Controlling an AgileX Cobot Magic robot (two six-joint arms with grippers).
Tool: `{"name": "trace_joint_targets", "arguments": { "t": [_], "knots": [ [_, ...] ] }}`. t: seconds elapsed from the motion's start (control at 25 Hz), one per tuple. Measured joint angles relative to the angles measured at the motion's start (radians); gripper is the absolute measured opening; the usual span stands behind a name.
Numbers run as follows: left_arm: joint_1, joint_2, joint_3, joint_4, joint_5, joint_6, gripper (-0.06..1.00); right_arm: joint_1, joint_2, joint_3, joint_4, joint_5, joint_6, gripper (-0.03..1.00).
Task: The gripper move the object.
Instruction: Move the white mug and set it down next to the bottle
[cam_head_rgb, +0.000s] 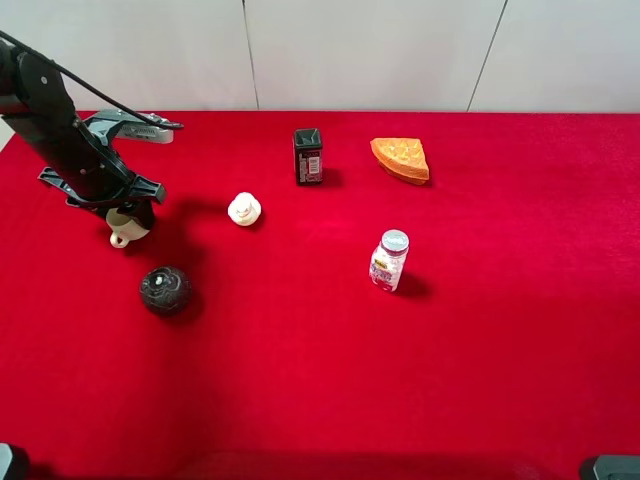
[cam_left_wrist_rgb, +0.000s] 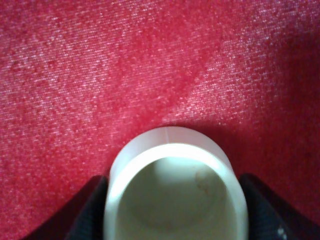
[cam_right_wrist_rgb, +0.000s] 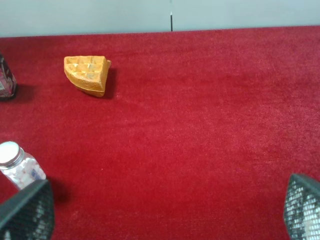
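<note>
- A table (cam_head_rgb: 470, 380) covered in red, finely woven cloth fills the space, with pale, smooth wall panels (cam_head_rgb: 360, 50) behind it.
- The left gripper (cam_head_rgb: 127, 213) sits at the end of a black jointed arm near the table's left edge. Its dark fingers (cam_left_wrist_rgb: 82, 217) press against opposite sides of the mug (cam_head_rgb: 126, 229), pinching it.
- The mug is small, round and cream-coloured with a glossy ceramic look. Its loop handle points towards the front of the table, and the left wrist view shows a pale, smooth inside with a faint brownish mark.
- I cannot tell whether the mug's base rests on the cloth.
- Near the mug, towards the front, lies a dark ball (cam_head_rgb: 166, 289) with a bumpy patterned skin.
- To the mug's right stands a small white rounded figurine (cam_head_rgb: 244, 208).
- Farther back is an upright black box (cam_head_rgb: 308, 156) with a label, and beside it an orange wedge (cam_head_rgb: 401, 159) with a waffle-like grid on top.
- A clear bottle (cam_head_rgb: 389, 260) with a silvery cap stands near the middle, holding white pieces.
- The right gripper (cam_right_wrist_rgb: 167, 215) is spread wide over bare cloth, its mesh-textured pads (cam_right_wrist_rgb: 25, 212) far apart.
</note>
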Motion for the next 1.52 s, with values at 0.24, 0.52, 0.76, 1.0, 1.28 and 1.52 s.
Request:
{"name": "trace_joint_targets", "arguments": {
  "t": [0.24, 0.52, 0.76, 1.0, 1.28, 1.52],
  "knots": [
    [0.000, 0.000, 0.000, 0.000, 0.000, 0.000, 0.53, 0.000, 0.000, 0.000, 0.000, 0.000, 0.000, 0.69],
    [0.000, 0.000, 0.000, 0.000, 0.001, -0.001, 0.53, 0.000, 0.000, 0.000, 0.000, 0.000, 0.000, 0.69],
    [0.000, -0.001, 0.000, 0.000, 0.021, -0.002, 0.53, 0.000, 0.000, 0.000, 0.000, 0.000, 0.000, 0.69],
    [0.000, -0.050, 0.000, 0.000, 0.083, -0.002, 0.53, 0.000, 0.000, 0.000, 0.000, 0.000, 0.000, 0.69],
    [0.000, -0.142, 0.000, 0.001, 0.138, -0.006, 0.52, 0.000, 0.000, 0.000, 0.000, 0.000, 0.000, 0.69],
    [0.000, -0.202, -0.018, 0.000, 0.249, -0.008, 0.52, 0.000, 0.000, 0.000, 0.000, 0.000, 0.000, 0.69]
  ]
}}
